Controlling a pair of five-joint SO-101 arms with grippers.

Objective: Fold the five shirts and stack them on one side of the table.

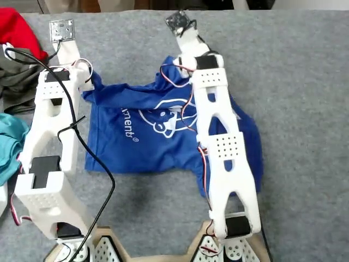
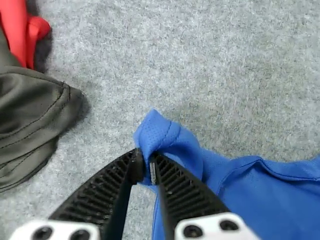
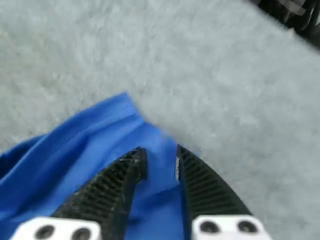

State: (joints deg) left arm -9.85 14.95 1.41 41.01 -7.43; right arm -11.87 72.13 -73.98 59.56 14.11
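Grey felt (image 1: pixel 305 109) covers the whole table. The left gripper (image 2: pixel 145 167) has its black ribbed jaws drawn together on a small bunched fold of the blue shirt (image 2: pixel 240 185), at a corner of the hem. That pinched bit of mesh cloth bulges out just past the tips.

The right gripper (image 3: pixel 159 160) has its jaws a little apart and sits over the shirt's edge, with blue cloth showing in the gap between them. Whether they touch the cloth cannot be told.

In the high view the shirt lies in the middle of the frame, front side up and partly rumpled. A corner of its hem is drawn toward the left arm, and its upper edge is gathered under the right arm's wrist at upper centre. The right arm lies across the shirt's right half, from the lower edge of the frame upward.

A white print (image 1: pixel 158 120) runs across the chest: a rounded emblem with a line of lettering beside it, turned sideways in the frame. The rumpled cloth hides the start of the lettering.

Three more garments sit at the left edge of the frame. A red shirt (image 1: pixel 16 27) is in the upper left corner, a dark grey shirt (image 1: pixel 19 82) is crumpled just below it, and a teal shirt (image 1: pixel 8 147) is lower down. A black cable (image 1: pixel 92 158) loops over the left arm and trails to the bottom of the frame.
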